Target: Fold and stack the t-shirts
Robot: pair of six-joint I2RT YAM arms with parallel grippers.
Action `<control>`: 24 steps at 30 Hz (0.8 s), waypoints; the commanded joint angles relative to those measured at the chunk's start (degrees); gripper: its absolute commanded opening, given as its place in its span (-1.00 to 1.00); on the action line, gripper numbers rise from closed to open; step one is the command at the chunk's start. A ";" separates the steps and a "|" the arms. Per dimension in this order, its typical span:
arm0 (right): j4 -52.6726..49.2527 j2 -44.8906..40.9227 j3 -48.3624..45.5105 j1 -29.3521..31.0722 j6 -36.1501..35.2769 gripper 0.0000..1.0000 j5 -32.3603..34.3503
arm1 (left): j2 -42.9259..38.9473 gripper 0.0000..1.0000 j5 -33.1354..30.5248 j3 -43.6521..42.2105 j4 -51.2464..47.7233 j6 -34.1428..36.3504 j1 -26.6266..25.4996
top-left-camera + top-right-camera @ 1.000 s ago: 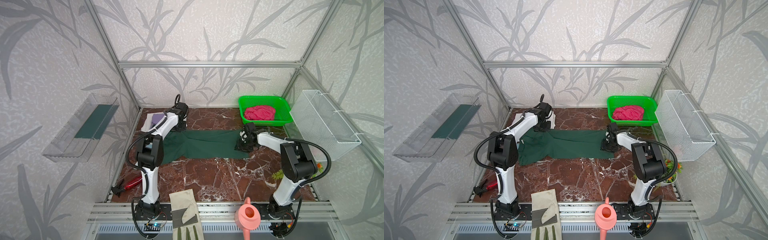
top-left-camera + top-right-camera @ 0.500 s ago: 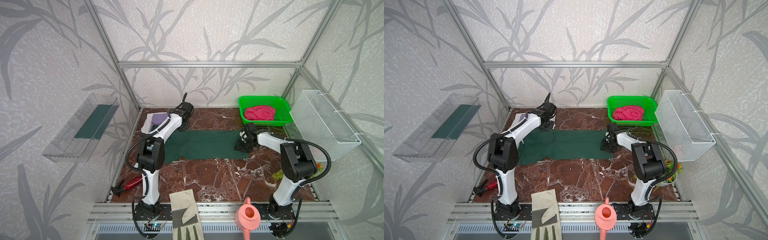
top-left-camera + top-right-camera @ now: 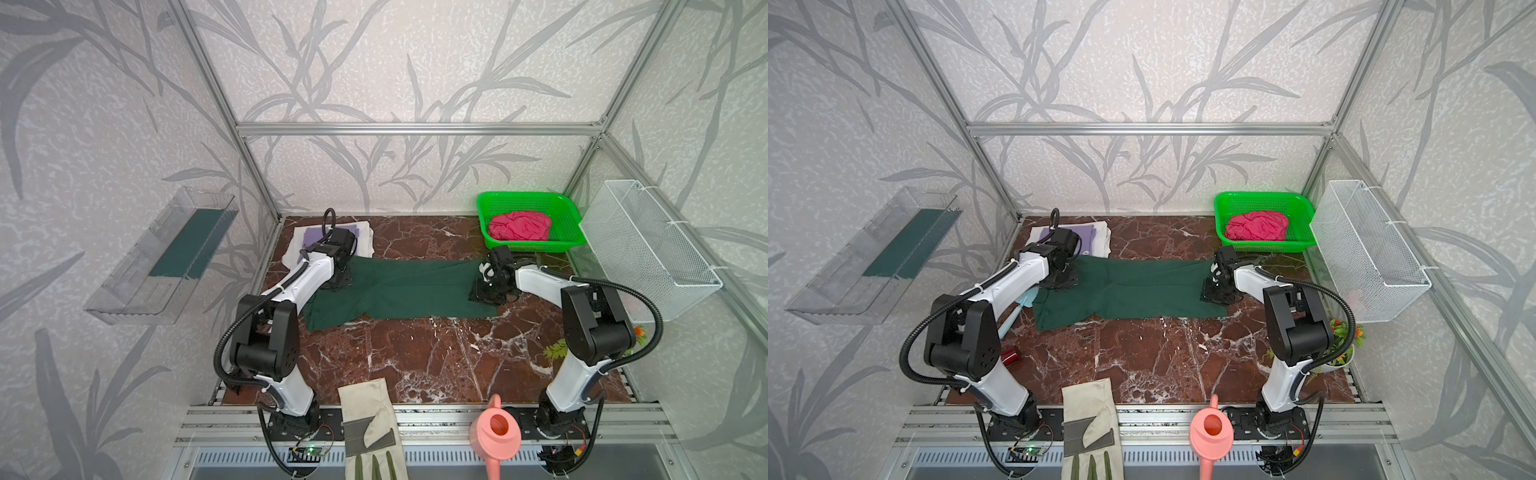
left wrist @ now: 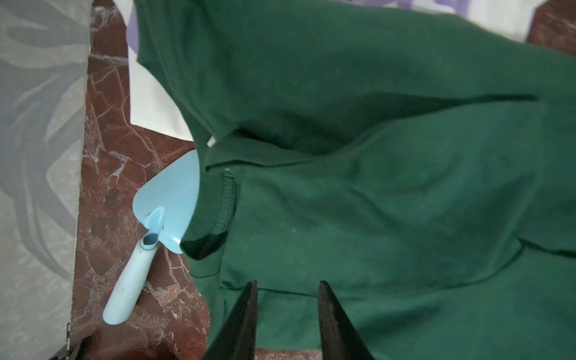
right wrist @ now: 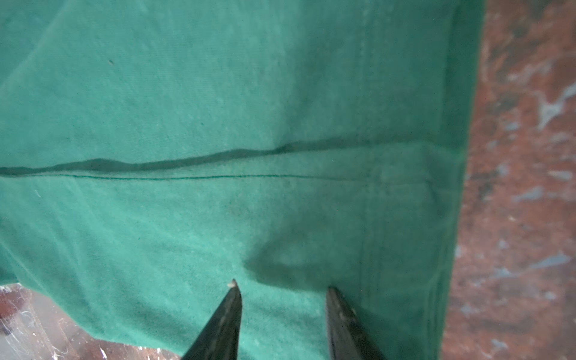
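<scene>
Hands sit a little open, holding nothing: left hand (image 4: 288, 283) and right hand (image 5: 282, 285), one at each end of the green shirt (image 3: 415, 291). Pinch both ends evenly, then fold.

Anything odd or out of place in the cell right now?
Yes. A light-blue trowel lies at the collar end of the green t-shirt, with its blade tucked under the shirt's edge. A hard tool under cloth that is being folded looks misplaced and could bunch or snag it.

Lilac t-shirt (image 3: 312, 240) half behind left arm (image 3: 307, 278), glove (image 3: 368, 419) cropped at bottom edge
</scene>
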 commanded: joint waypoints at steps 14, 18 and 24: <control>-5.24 0.78 -4.88 -3.38 1.76 -0.09 0.02 | 13.34 -0.32 -6.16 15.90 2.14 -3.38 4.38; -6.41 0.26 -4.71 -3.83 1.58 -0.09 0.61 | 2.49 -0.32 -3.24 3.41 4.02 -7.24 4.29; -7.73 0.31 -4.61 -3.83 0.99 -0.04 1.10 | -10.12 -0.22 5.15 -15.37 0.88 -13.24 4.42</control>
